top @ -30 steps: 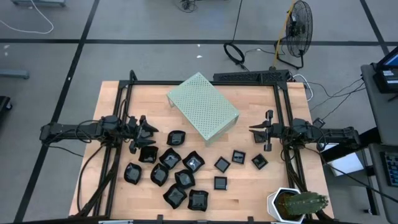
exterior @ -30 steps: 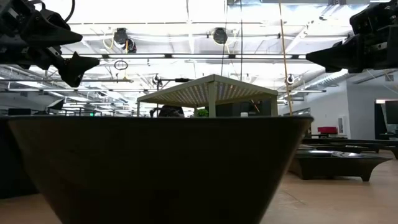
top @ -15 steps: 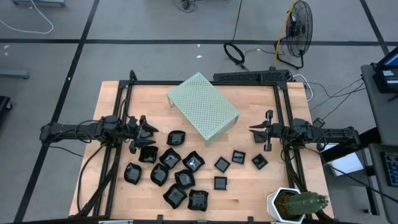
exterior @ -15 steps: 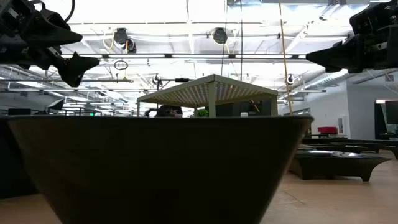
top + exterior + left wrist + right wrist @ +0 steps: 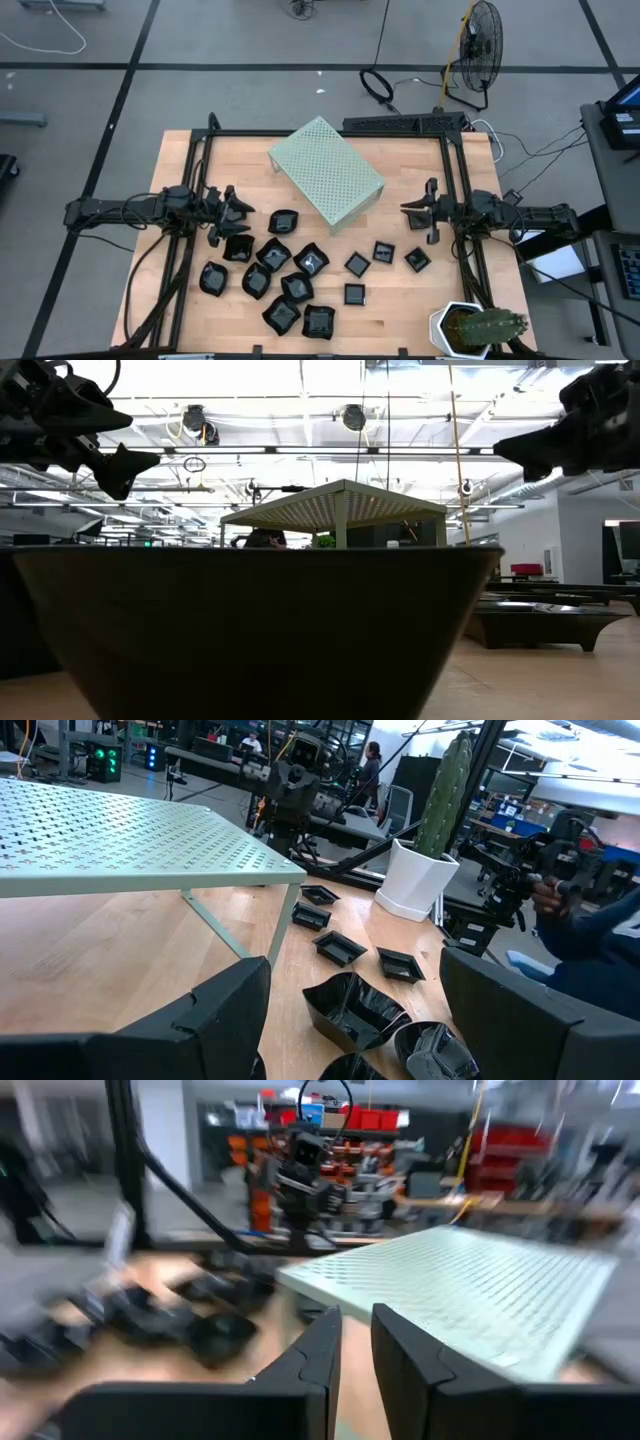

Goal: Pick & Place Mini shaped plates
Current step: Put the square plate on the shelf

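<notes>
Several glossy black mini plates (image 5: 280,272) lie in a cluster on the wooden table. Smaller square plates (image 5: 384,252) rest flat to the cluster's right. The left wrist view shows plates (image 5: 352,1008) just ahead of my fingers. One plate (image 5: 260,630) fills the low view. My left gripper (image 5: 240,210) (image 5: 355,960) hovers open above the cluster's left far corner. My right gripper (image 5: 405,208) (image 5: 357,1315) is shut and hovers right of the pale green box, pointing toward it. Neither gripper touches anything.
A pale green perforated box (image 5: 325,172) (image 5: 130,840) stands on legs in the table's far middle, between the two grippers. A cactus in a white pot (image 5: 475,328) (image 5: 415,880) sits at the near right corner. Bare wood lies by the near right plates.
My right gripper has shifted slightly, and its tip barely moves in the low view. The plates lie where they were.
</notes>
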